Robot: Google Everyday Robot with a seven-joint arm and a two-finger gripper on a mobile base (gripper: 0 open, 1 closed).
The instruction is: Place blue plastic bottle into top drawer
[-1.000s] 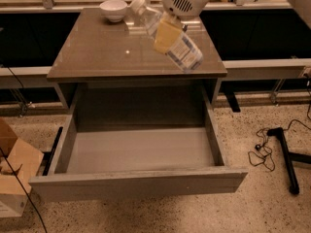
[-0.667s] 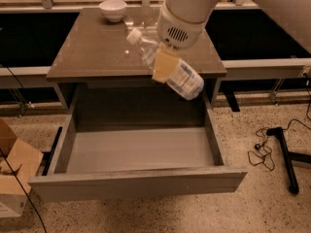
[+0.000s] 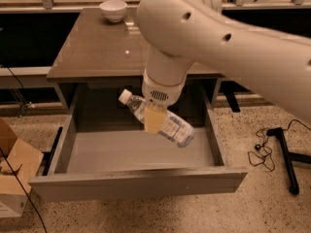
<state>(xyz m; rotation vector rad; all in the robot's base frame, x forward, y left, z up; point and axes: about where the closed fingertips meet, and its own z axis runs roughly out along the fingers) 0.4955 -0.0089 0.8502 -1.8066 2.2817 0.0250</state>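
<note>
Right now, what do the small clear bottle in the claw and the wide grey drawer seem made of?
The small clear water bottle: thin see-through plastic, glossy, white screw cap. The wide grey top drawer: matte, flat plain panels; painted metal or laminate, can't tell. The claw holds the bottle tilted above the open drawer.

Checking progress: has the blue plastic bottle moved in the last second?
Yes. The gripper, clamped on the blue plastic bottle, carried it from over the table top down over the open top drawer.
</note>
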